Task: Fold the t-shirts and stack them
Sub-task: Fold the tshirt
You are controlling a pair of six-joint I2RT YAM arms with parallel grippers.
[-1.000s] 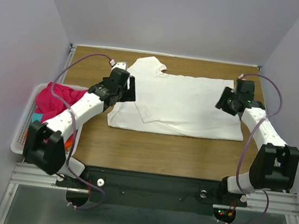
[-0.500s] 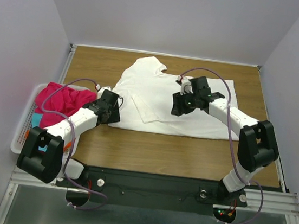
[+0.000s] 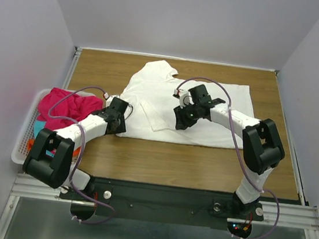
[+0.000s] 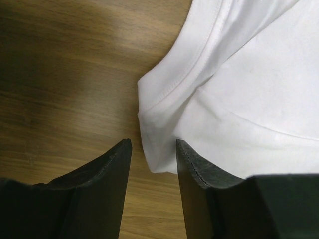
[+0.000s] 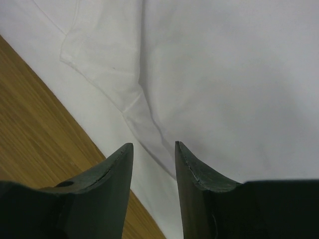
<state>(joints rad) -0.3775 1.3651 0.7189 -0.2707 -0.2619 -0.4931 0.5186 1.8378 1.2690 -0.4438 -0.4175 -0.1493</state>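
The large white t-shirt (image 3: 208,105) lies spread on the wooden table (image 3: 166,158), partly folded, one sleeve at the back. My left gripper (image 3: 120,127) is open, low at the shirt's near-left corner (image 4: 159,149); that corner lies between the fingers (image 4: 107,169). My right gripper (image 3: 180,122) is open above the shirt's folded flap edge (image 5: 134,107), with white cloth under its fingers (image 5: 192,164). A magenta-pink shirt (image 3: 62,106) is heaped in the basket, with cyan and orange cloth beneath it.
The white lattice basket (image 3: 24,138) stands at the table's left edge. Grey walls close in the back and sides. The black arm base rail (image 3: 161,198) runs along the near edge.
My right gripper has moved left from the shirt's right edge to its middle flap. My left gripper has moved nearer and down to the shirt's near-left corner.
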